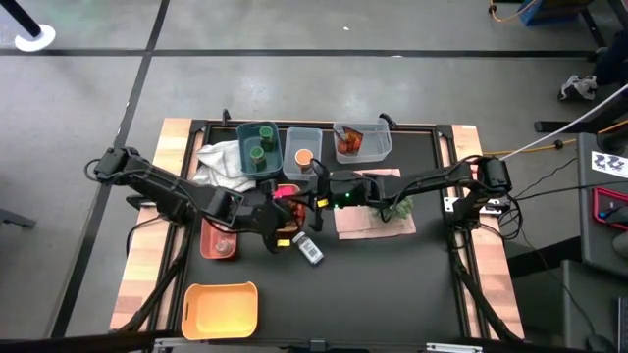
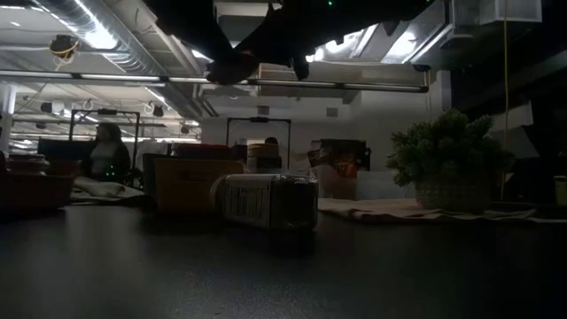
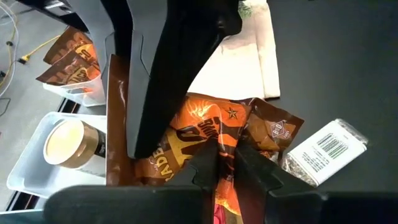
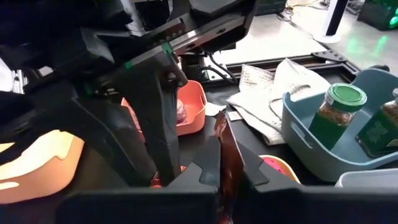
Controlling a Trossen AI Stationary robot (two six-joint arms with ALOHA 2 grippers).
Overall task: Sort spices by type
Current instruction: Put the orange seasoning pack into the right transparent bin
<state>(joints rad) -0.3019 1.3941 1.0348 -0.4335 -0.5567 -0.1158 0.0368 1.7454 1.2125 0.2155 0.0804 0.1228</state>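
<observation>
A red-orange packet (image 3: 205, 134) hangs above the middle of the table between both grippers. My left gripper (image 3: 225, 163) (image 1: 278, 214) is shut on it from the table's left. My right gripper (image 4: 230, 167) (image 1: 316, 192) is shut on it from the right. A white labelled bottle (image 1: 309, 250) (image 2: 266, 201) lies on its side on the table just in front of them. Green-lidded jars (image 4: 336, 112) stand in a blue bin (image 1: 257, 147). An orange-lidded jar (image 1: 303, 157) stands in a clear bin. More packets (image 1: 351, 142) stand in another clear bin. My left gripper pinches the packet's near edge (image 3: 219, 146) between its two fingers, slanting down from the table's left. The packet is lifted clear of the table. My right gripper pinches the packet's opposite edge (image 4: 225, 144) between its two fingers, coming almost level from the table's right. The packet stands edge-on and upright between them.
A red tray (image 1: 218, 240) with a jar sits at the left and a yellow tray (image 1: 221, 309) at the near left. A white cloth (image 1: 224, 162) lies by the blue bin. A spiky green plant (image 1: 397, 208) stands on a pinkish cloth (image 1: 373, 224) under the right arm.
</observation>
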